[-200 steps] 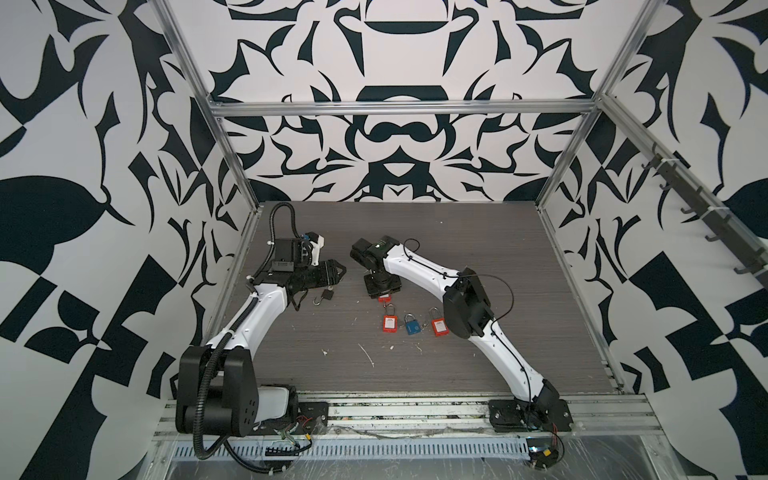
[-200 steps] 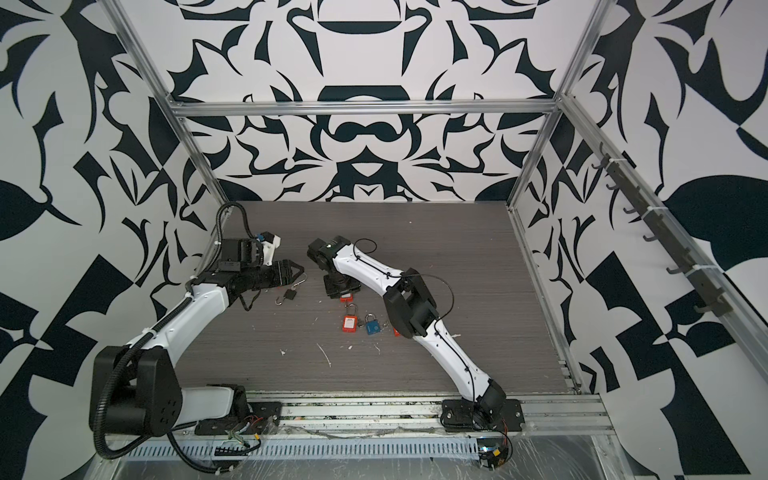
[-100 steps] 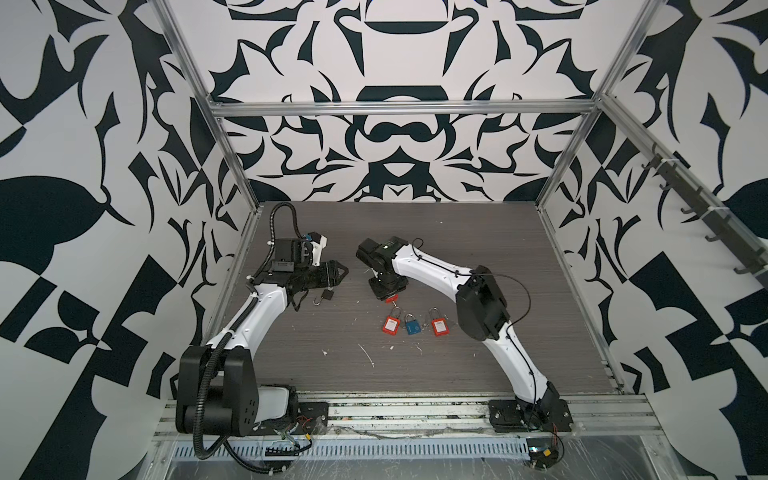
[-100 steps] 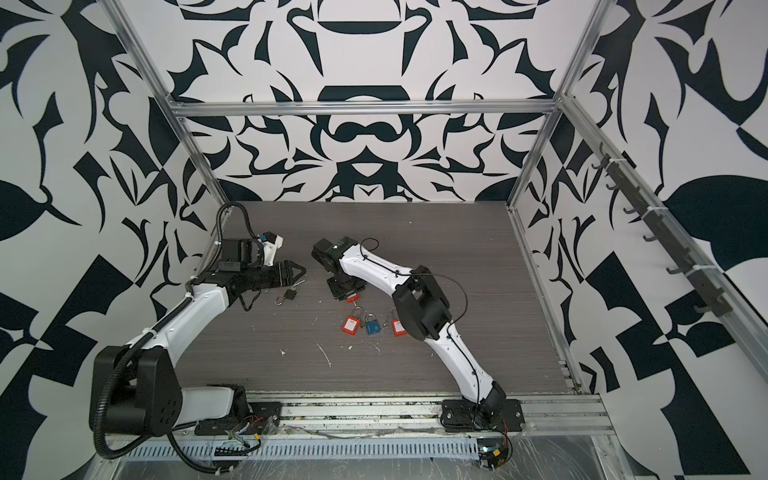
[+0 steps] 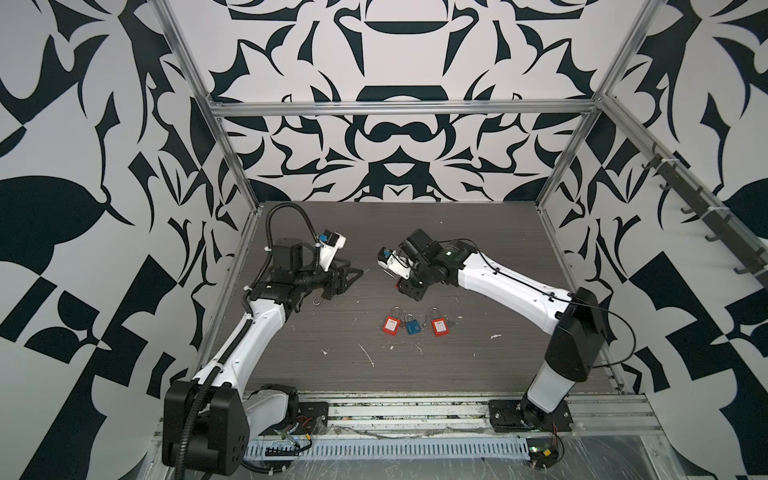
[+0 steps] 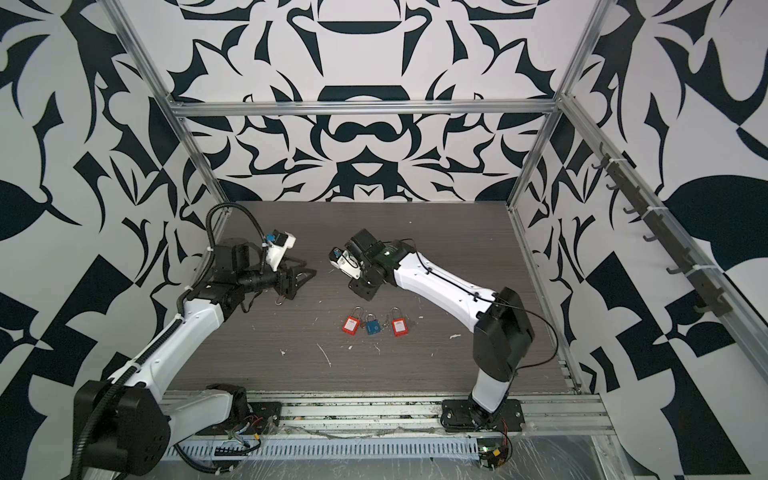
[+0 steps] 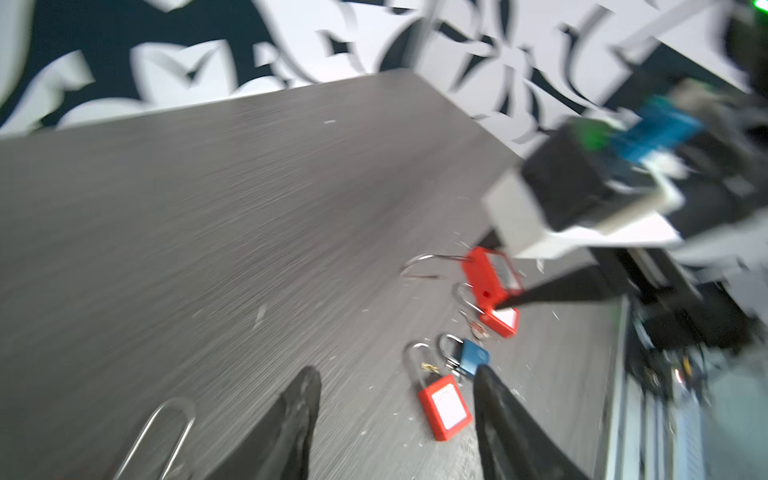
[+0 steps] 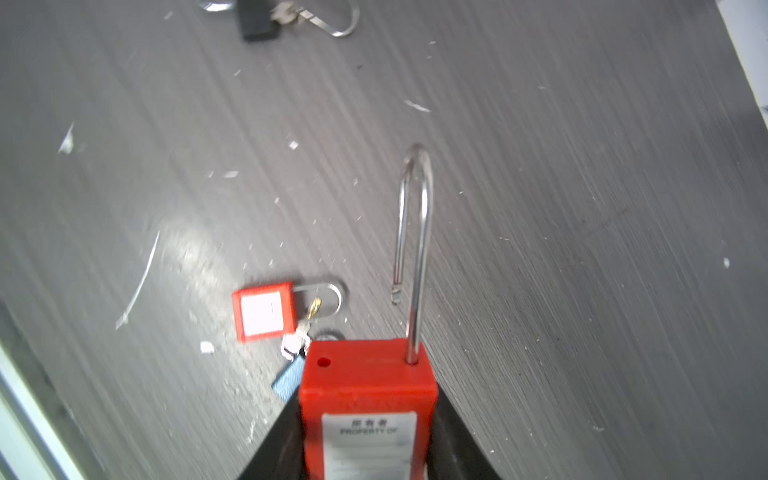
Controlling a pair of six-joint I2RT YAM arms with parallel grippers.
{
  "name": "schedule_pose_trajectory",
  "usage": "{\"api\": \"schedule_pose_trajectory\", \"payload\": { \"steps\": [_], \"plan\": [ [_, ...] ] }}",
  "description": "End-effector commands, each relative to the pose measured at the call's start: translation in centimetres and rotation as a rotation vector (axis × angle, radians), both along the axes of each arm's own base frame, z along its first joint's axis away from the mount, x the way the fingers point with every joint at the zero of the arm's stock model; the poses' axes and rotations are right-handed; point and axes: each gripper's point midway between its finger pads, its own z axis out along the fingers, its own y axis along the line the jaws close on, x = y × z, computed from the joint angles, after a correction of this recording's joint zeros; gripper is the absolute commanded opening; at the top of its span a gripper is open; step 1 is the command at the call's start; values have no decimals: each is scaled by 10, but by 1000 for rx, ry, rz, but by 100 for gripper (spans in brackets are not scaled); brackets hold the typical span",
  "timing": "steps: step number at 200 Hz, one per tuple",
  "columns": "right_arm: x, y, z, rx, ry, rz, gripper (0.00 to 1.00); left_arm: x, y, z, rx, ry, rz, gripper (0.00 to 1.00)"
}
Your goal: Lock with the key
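Note:
My right gripper (image 8: 368, 453) is shut on a red padlock (image 8: 368, 399) with a white label. Its long steel shackle (image 8: 415, 232) stands open, one end free, and the padlock hangs a little above the table. In both top views this gripper (image 5: 409, 291) (image 6: 361, 286) sits mid-table. My left gripper (image 7: 397, 371) is open and empty, facing it from the left (image 5: 351, 279). Beside the left gripper lies a small black piece with a silver key on a steel loop (image 8: 284, 16) (image 5: 318, 300). Any key in the held padlock is hidden.
Three padlocks lie in a row in front of the grippers: red (image 5: 391, 324), blue (image 5: 412, 328), red (image 5: 439, 326). A brass key (image 8: 313, 307) hangs on one red padlock's shackle. White scraps dot the dark table (image 5: 478, 249). Patterned walls and a metal frame enclose it.
The right arm's elbow has swung to the right and its gripper, closed on the red padlock, has shifted right with it. The left arm has moved too, its gripper rising and turning.

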Motion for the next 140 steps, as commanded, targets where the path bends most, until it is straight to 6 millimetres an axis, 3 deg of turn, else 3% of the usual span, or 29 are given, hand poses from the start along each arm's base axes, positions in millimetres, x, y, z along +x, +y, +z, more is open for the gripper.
{"api": "schedule_pose_trajectory", "payload": {
  "steps": [1,31,63,109,140],
  "plan": [
    [-20,1,33,92,-129,242,27,-29,-23,11,-18,-173,-228,60],
    [-39,-16,49,125,-180,317,26,-48,-40,24,-47,-256,-378,55],
    [-57,-24,50,135,-157,361,23,-69,-66,20,7,-334,-514,51],
    [-70,-30,54,140,-145,392,22,-61,-81,15,59,-338,-529,49],
    [-74,-32,56,150,-150,406,21,-67,-86,13,77,-349,-562,46]
  ]
}}
